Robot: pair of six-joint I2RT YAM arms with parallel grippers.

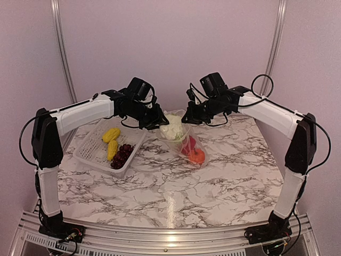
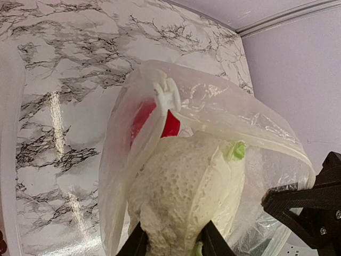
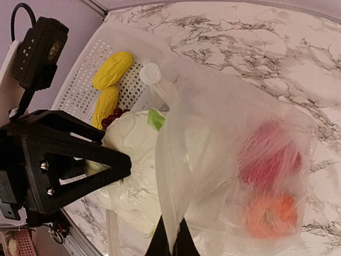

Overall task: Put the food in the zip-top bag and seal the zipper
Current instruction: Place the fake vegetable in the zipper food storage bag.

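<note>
Barely in frame: left claw (image 2: 173, 244) tight around cauliflower (image 2: 186, 181), right claw (image 3: 171, 242) together on bag (image 3: 213, 106) film.

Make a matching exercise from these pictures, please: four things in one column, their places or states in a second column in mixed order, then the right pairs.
Column one
1. cauliflower
2. red pepper
3. grape bunch
4. right gripper

Column two
A. lying in the white basket
B. shut on the zip-top bag at its edge
C. inside the bag, next to the orange fruit
D. held by the left gripper at the bag's mouth

Pairs: 1-D, 2-C, 3-A, 4-B
</note>
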